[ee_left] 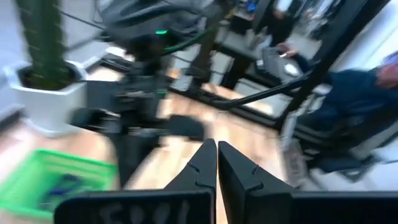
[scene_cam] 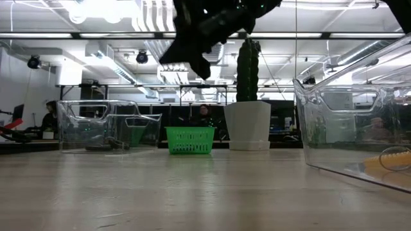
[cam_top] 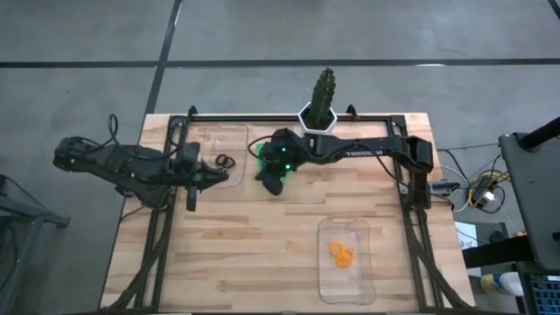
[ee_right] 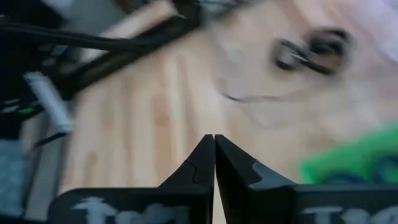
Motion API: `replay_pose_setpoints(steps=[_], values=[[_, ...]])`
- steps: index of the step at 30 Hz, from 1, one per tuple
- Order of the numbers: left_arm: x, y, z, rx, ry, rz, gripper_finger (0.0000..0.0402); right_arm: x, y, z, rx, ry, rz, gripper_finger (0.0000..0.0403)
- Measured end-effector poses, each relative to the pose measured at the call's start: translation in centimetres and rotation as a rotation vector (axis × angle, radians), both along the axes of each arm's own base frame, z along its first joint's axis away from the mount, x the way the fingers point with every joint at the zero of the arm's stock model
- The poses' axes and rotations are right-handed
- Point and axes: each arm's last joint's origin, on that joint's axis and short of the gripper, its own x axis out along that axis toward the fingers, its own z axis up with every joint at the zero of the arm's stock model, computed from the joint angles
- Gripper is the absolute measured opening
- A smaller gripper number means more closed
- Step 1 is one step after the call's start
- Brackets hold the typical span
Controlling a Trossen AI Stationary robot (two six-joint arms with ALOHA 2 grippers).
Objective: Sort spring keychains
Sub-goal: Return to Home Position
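Note:
Two black spring keychains lie in the far-left clear tray; they also show in the right wrist view. Orange keychains lie in the near clear tray. Something purple lies in the green bin. My left gripper is shut and empty at the near edge of the far-left tray, its fingers pointing toward the table's right. My right gripper hangs shut above the table beside the green bin, with nothing between its fingers.
A cactus in a white pot stands at the far edge, behind the green bin. In the low view the far-left tray and the near tray flank bare wood. People sit in the room beyond the table.

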Motion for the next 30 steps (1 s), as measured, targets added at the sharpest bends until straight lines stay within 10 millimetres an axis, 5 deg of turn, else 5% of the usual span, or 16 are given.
replay_pose_setpoints(steps=[13,22,30], values=[[-5.3,1.9,-2.1,0.047,-0.052,0.082,0.0,-3.1,1.5,2.3,0.032,-0.148,0.091,0.0008],[-7.8,2.7,-4.3,-0.021,-0.199,0.091,0.0,-10.3,2.4,5.5,-0.035,-0.451,-0.006,0.0008],[-8.6,3.1,-8.0,0.109,-0.141,0.132,0.0,-18.5,2.9,4.9,-0.28,-0.431,-0.097,0.0008]])
